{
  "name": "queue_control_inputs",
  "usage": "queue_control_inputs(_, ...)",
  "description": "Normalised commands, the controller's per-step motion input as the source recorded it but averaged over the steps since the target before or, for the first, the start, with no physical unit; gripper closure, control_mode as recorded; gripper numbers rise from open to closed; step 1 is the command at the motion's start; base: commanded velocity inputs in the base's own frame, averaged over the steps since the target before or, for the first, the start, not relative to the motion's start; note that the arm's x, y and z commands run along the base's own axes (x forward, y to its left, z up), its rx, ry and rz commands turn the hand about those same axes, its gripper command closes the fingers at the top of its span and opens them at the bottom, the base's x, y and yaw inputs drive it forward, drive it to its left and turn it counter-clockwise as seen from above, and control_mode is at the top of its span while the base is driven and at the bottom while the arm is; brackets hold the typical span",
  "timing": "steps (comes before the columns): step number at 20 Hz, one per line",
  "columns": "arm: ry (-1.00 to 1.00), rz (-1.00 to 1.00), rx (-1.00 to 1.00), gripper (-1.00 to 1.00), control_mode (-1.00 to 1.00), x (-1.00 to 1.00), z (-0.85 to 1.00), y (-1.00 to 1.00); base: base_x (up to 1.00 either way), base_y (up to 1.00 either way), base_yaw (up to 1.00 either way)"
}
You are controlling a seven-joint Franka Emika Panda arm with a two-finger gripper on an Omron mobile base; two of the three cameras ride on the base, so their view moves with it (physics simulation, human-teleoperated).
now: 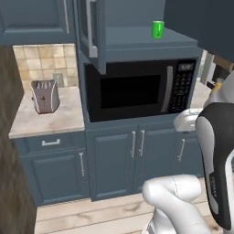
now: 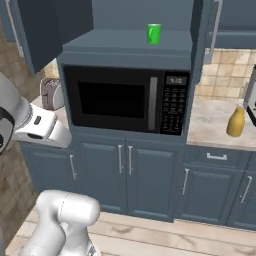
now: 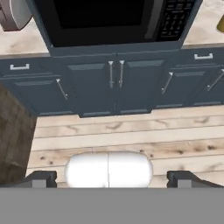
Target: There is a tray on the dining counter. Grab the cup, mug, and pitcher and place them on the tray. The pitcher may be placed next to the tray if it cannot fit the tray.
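Pitcher (image 2: 236,121) partly cropped, perhaps, in hand view.

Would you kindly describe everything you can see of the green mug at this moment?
The mug is a bright green, glossy cylinder standing upright on the blue-grey shelf directly above the black microwave, inside the open upper cabinet. A side handle shows on it in the left base view, with a dark mark on its front. In the right base view the mug stands alone near the middle of the shelf. Nothing touches it but the shelf beneath; its interior cannot be seen.
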Motion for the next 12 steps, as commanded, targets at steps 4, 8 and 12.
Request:
queue_control_inputs(4, 0.00, 0.00, 0.00, -1.00, 1.00, 0.00, 0.00, 0.00, 0.76, -0.46, 0.00)
queue_control_inputs(8, 0.00, 0.00, 0.00, -1.00, 1.00, 0.00, 0.00, 0.00, 0.84, -0.41, 0.00)
queue_control_inputs(12, 0.00, 0.00, 0.00, -1.00, 1.00, 0.00, 0.00, 0.00, 0.73, -0.38, 0.00)
